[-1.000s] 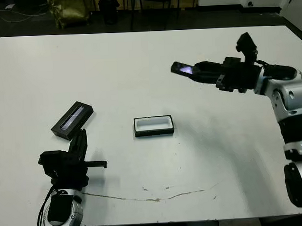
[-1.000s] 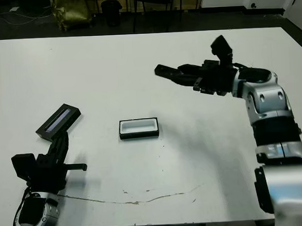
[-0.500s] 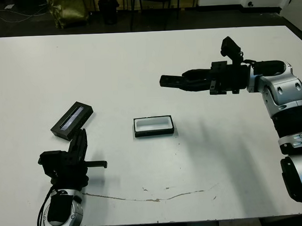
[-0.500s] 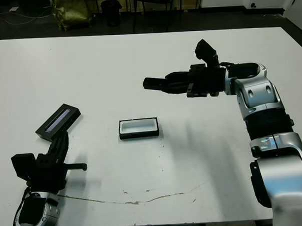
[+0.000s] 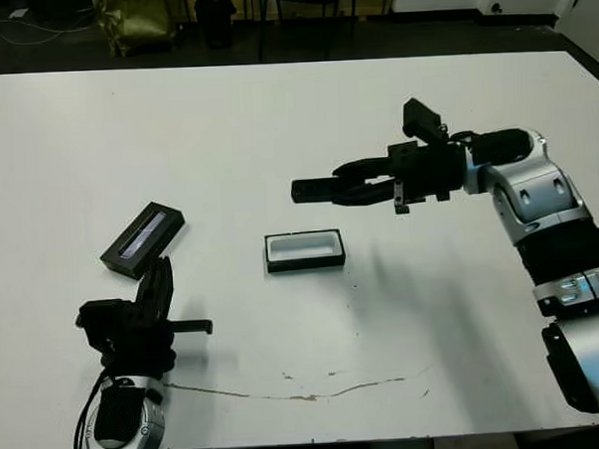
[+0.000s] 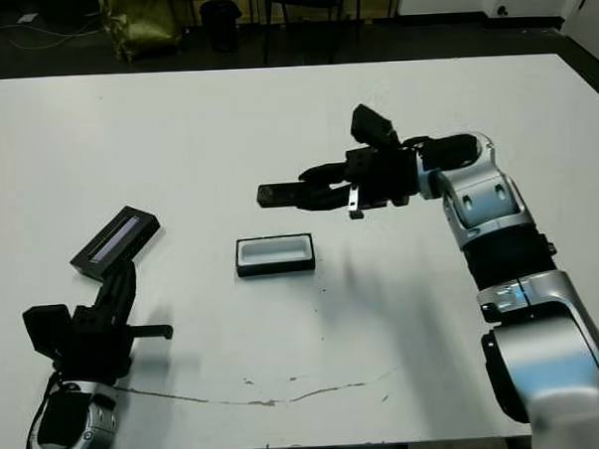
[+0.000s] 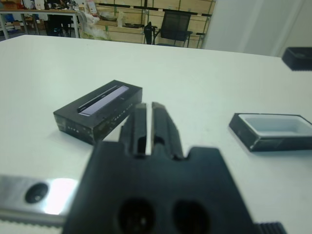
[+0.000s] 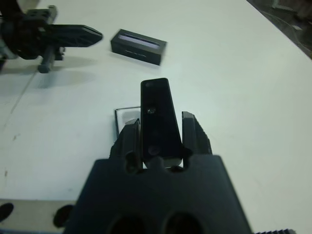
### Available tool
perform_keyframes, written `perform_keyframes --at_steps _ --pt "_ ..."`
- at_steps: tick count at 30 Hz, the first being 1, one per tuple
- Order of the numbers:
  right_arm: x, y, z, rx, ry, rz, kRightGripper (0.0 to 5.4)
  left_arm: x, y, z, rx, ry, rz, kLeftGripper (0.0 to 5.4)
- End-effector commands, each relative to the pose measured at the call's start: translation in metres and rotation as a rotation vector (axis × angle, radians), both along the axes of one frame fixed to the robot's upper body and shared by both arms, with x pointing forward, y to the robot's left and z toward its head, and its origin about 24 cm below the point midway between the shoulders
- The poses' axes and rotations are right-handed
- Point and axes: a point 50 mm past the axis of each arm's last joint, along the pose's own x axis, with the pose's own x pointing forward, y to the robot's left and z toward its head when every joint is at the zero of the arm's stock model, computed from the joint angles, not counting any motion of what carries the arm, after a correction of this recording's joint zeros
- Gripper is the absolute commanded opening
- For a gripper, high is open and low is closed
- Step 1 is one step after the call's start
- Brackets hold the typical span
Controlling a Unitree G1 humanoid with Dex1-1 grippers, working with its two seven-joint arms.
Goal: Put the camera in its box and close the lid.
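The camera (image 5: 316, 190), mid-frame above the open box (image 5: 305, 251), is clamped by its rear end in the right gripper (image 5: 370, 189). It is judged rigid, light, slick (lens face best avoided). The left gripper (image 7: 145, 124) is closed, empty.

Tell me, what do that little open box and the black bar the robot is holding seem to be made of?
The box looks like matt black card or plastic, with a smooth white lining, perhaps foam or moulded plastic. The camera, gripped in the right tool, looks like hard black plastic or metal with a slight sheen; the views cannot settle which.
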Motion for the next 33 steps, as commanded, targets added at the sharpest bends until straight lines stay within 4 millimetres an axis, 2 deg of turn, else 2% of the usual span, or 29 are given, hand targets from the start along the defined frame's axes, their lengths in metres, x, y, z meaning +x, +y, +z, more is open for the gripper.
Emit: perform_keyframes --at_steps 1,6,19,33 --pt "-0.003 0.002 -0.014 -0.020 0.067 0.017 0.64 -0.002 0.001 -0.006 0.016 0.032 0.009 0.00" --pt "-0.004 0.004 -0.024 -0.042 0.170 0.012 0.64 -0.003 0.001 -0.006 -0.004 0.039 0.007 0.00" --pt "-0.004 -0.001 -0.047 -0.121 0.230 0.009 0.64 -0.004 0.000 -0.008 0.007 0.042 0.008 0.00" --pt "-0.003 0.002 -0.053 -0.183 0.224 0.012 0.64 -0.004 0.000 -0.009 -0.007 0.037 0.011 0.00"
